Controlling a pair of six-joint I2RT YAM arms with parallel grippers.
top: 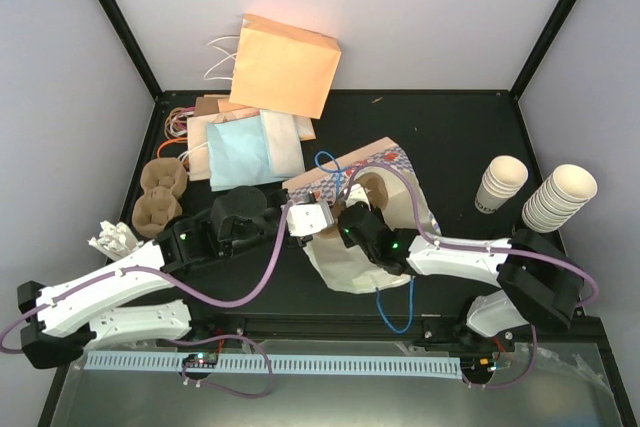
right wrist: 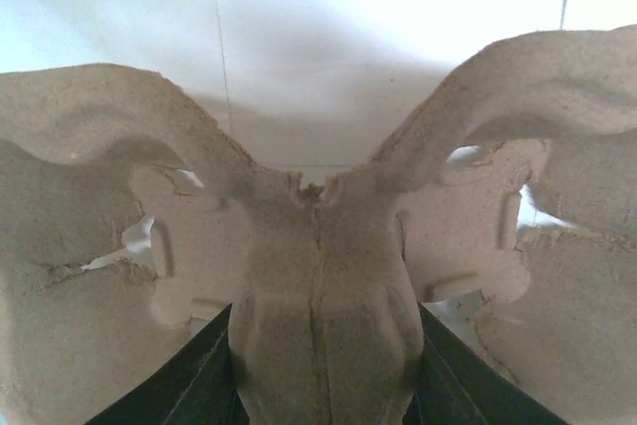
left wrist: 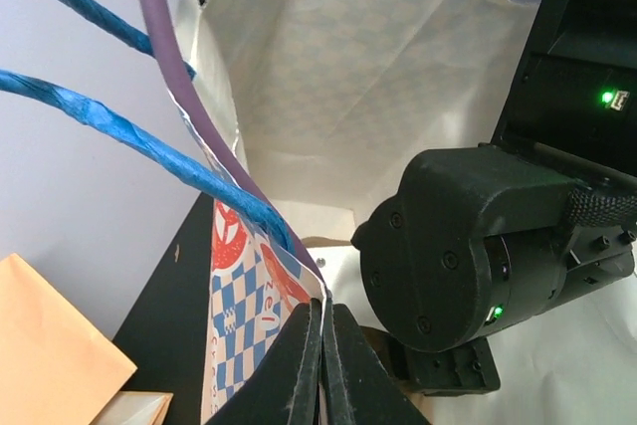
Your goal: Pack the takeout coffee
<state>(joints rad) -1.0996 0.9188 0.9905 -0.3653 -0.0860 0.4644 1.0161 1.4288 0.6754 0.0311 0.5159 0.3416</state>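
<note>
Pulp carrier [right wrist: 100,196] sits grasped by the right claw [right wrist: 318,385] inside the checked bag [left wrist: 348,77], whose rim the left claw [left wrist: 323,345] pinches.

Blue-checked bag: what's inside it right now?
The right gripper reaches in, clamped on a brown pulp cup carrier. No cup shows inside; the carrier and the arm cover the rest of the bag interior.

black table [top: 450,142]: paper bags [top: 250,142], cup stacks [top: 558,197], carriers [top: 160,197]
</note>
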